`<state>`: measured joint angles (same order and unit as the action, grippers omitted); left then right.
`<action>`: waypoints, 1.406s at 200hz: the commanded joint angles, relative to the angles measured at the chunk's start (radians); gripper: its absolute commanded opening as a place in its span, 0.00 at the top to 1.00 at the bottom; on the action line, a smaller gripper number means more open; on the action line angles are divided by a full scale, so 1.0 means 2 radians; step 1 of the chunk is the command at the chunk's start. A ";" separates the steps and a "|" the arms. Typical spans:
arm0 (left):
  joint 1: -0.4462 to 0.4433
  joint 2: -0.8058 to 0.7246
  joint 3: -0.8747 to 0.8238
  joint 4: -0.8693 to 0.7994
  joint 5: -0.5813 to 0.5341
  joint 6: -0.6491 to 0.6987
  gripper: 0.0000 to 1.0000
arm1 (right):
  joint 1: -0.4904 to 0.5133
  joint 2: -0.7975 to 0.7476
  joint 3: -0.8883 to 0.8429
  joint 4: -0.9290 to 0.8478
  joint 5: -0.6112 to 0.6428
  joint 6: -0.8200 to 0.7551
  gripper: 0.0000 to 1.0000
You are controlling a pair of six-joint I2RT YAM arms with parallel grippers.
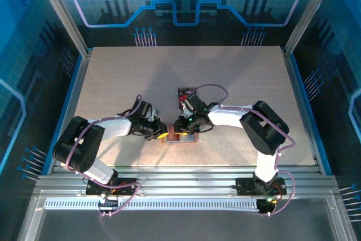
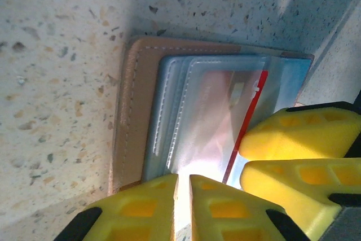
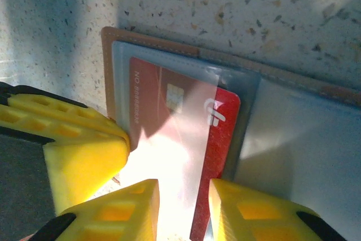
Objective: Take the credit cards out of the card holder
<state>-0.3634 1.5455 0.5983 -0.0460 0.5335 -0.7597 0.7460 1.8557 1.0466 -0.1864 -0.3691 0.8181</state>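
Note:
The tan card holder (image 1: 180,139) lies open on the table between both arms, its clear sleeves facing up (image 2: 131,111). A red credit card (image 3: 223,128) with a chip and a white logo sticks partly out of a sleeve (image 2: 246,118). My left gripper (image 2: 183,196) is slightly open at the near edge of a clear sleeve of the holder (image 3: 108,66). My right gripper (image 3: 183,207) stands over the card's free end, jaws a little apart and the card's long edge running between them. In the top view the left gripper (image 1: 162,135) and right gripper (image 1: 181,130) meet over the holder.
Two more credit cards (image 1: 185,95), red and dark, lie flat on the speckled table (image 1: 113,83) just beyond the right gripper. Aluminium rails border the table on all sides, and blue walls on all but the near side.

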 commanded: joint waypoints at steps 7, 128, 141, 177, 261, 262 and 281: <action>0.004 -0.009 -0.011 -0.001 0.004 0.003 0.86 | 0.006 0.001 0.014 -0.037 0.019 -0.016 0.70; 0.004 -0.020 -0.002 -0.001 0.011 -0.003 0.87 | 0.006 -0.012 -0.006 0.027 -0.018 0.009 0.70; 0.004 -0.019 0.000 -0.006 0.011 -0.001 0.87 | 0.005 -0.007 -0.006 0.030 -0.021 0.010 0.70; 0.004 -0.020 -0.001 -0.010 0.010 0.001 0.87 | 0.004 0.004 -0.009 0.031 -0.019 0.009 0.70; 0.004 -0.016 0.008 -0.015 0.011 0.000 0.87 | 0.001 0.003 -0.004 -0.013 0.008 -0.011 0.70; 0.004 -0.017 0.008 -0.015 0.011 0.000 0.87 | 0.001 0.003 -0.004 -0.014 0.008 -0.011 0.70; 0.004 -0.017 0.010 -0.016 0.011 0.000 0.87 | 0.001 0.002 -0.003 -0.019 0.011 -0.014 0.70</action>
<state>-0.3634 1.5246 0.5930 -0.0475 0.5327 -0.7601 0.7467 1.8557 1.0439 -0.1761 -0.3706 0.8131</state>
